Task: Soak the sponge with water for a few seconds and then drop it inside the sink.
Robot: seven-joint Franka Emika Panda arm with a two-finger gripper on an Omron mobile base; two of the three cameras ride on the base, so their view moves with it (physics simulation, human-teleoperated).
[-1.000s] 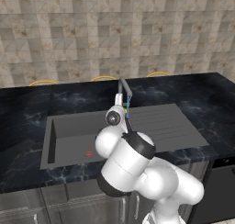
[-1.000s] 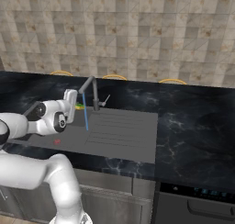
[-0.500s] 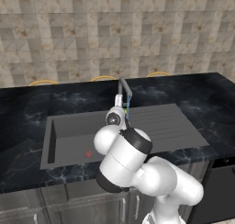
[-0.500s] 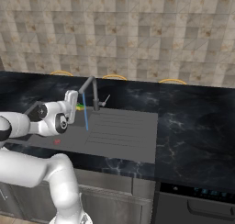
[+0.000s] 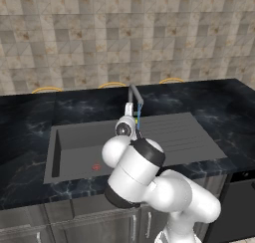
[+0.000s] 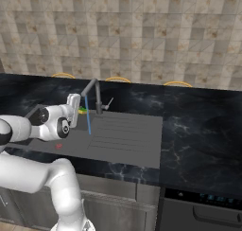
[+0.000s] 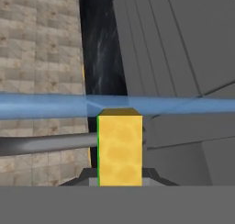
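Hand (image 7: 120, 177) grips one sponge (image 7: 120, 149) touching one water (image 7: 137, 103) stream.

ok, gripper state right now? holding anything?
Gripper: shut on the sponge, held up at the water stream over the sink.

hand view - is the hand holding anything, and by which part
Yes: the hand is shut on the sponge, gripping its near end; the far end sticks out to the water.

Rendered kitchen, black marbled countertop (image 5: 30, 122), recessed grey sink (image 5: 79, 147) with tap (image 6: 94, 95), tiled stone wall (image 5: 124, 38), base cabinets (image 6: 113, 211)
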